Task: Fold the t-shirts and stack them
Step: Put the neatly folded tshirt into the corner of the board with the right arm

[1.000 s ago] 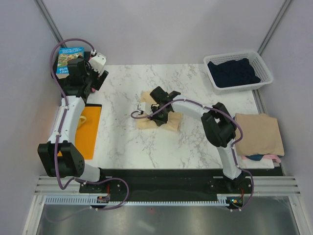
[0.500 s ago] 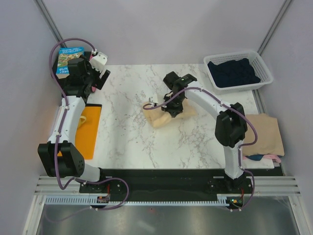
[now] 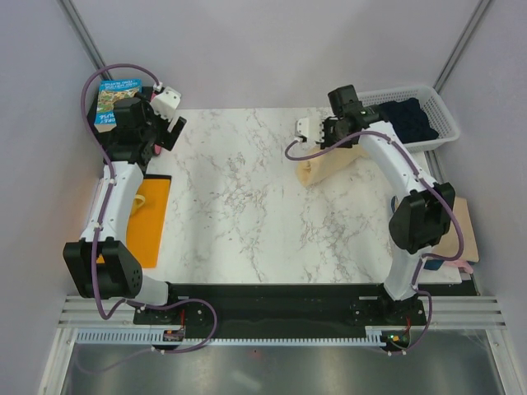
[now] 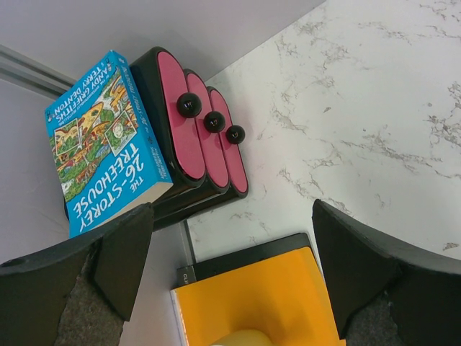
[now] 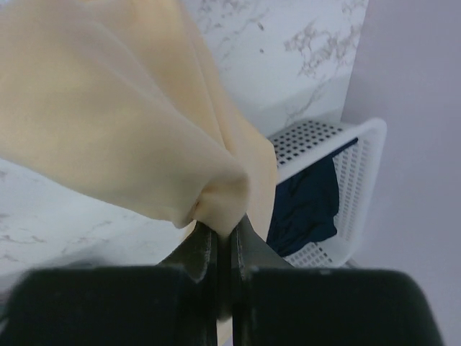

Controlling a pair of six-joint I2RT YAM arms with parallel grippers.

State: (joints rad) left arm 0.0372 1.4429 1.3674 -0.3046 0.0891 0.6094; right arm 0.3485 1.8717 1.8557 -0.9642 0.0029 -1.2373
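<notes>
My right gripper (image 3: pixel 328 146) is shut on a bunched fold of the pale yellow t-shirt (image 3: pixel 331 166), which hangs from it with its lower end on the table near the back right. In the right wrist view the fingers (image 5: pixel 204 249) pinch the cloth (image 5: pixel 108 108) tightly at the right gripper (image 5: pixel 223 231). A dark navy t-shirt (image 3: pixel 402 120) lies in the white basket (image 3: pixel 449 123). At the right edge lies a tan t-shirt (image 3: pixel 459 224) over a pink one (image 3: pixel 466 266), partly hidden by the arm. My left gripper (image 3: pixel 166 123) hangs open and holds nothing at the back left, seen too in its wrist view (image 4: pixel 230 281).
A blue book (image 4: pixel 101 144) and a black holder with pink pieces (image 4: pixel 205 137) stand at the back left corner. The flat orange sheet (image 4: pixel 259 295) lies on a black board along the left edge. The marble table (image 3: pixel 239 214) stretches between the arms.
My right arm has swung from the table's middle to the back right, dragging and lifting the pale yellow t-shirt toward the basket. The left arm has stayed put.
</notes>
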